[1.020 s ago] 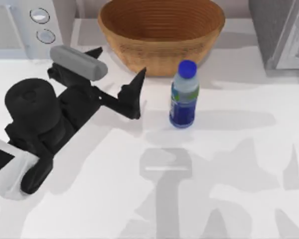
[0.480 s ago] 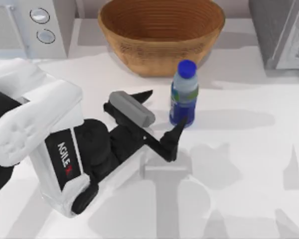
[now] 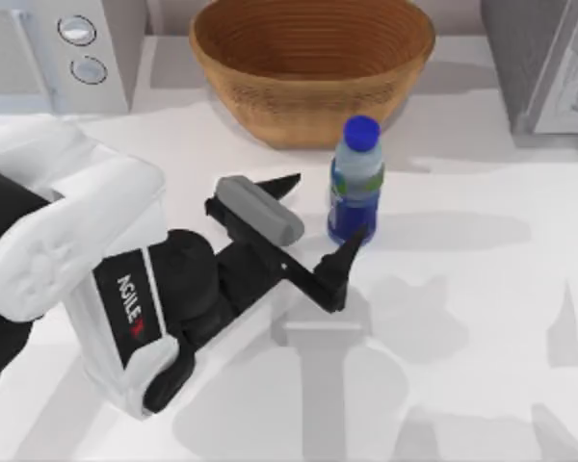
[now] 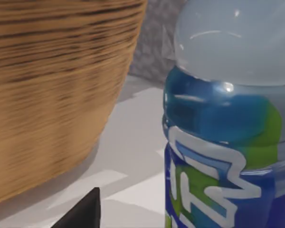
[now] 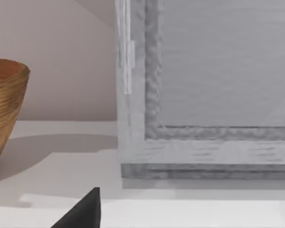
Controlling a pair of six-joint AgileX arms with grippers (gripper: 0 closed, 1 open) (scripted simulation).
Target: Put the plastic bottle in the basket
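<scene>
One plastic bottle (image 3: 355,181) stands upright on the table, just near of the one basket (image 3: 312,67); not yet in it. Left gripper (image 3: 313,223) at the bottle's left, fingers spread, one each side, grasping nothing. Grip, lift and drop remain. Right arm parked off right.

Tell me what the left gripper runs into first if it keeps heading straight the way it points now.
Most likely the plastic bottle: the open left gripper points at its lower half, one finger near its base. The basket stands behind it.
</scene>
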